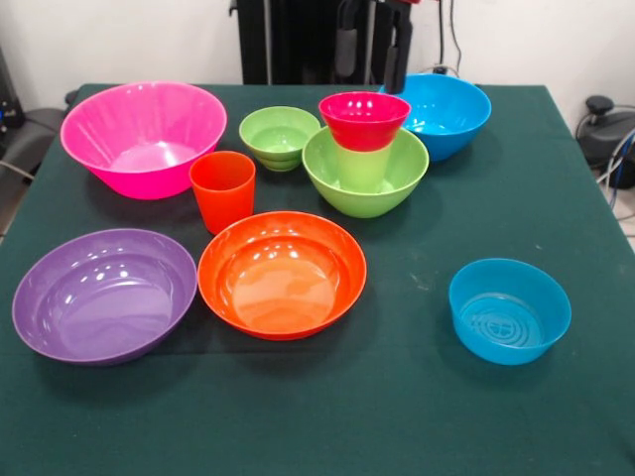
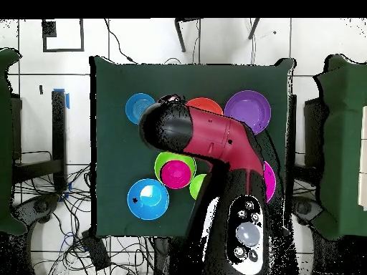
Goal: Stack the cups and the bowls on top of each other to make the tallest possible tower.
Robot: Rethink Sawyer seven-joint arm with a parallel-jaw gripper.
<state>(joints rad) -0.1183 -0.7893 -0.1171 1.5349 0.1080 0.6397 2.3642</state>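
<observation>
The tower stands at the back middle: a medium green bowl (image 1: pixel 365 183) holds the lime cup (image 1: pixel 361 165), with the small red bowl (image 1: pixel 364 119) on top; it also shows in the overhead view (image 2: pixel 175 172). My gripper (image 1: pixel 372 50) hangs high in front of the red bowl at the top edge, open and empty. In the overhead view the arm hides it. Loose on the table are the orange cup (image 1: pixel 222 188), pink bowl (image 1: pixel 144 134), small green bowl (image 1: pixel 280 136), large blue bowl (image 1: pixel 448 114), orange bowl (image 1: pixel 282 275), purple bowl (image 1: pixel 104 295) and small blue bowl (image 1: pixel 509 309).
The green cloth table (image 1: pixel 417 416) bears everything. The red arm (image 2: pixel 215 140) covers the table's middle in the overhead view. Chairs and cables lie on the floor round the table.
</observation>
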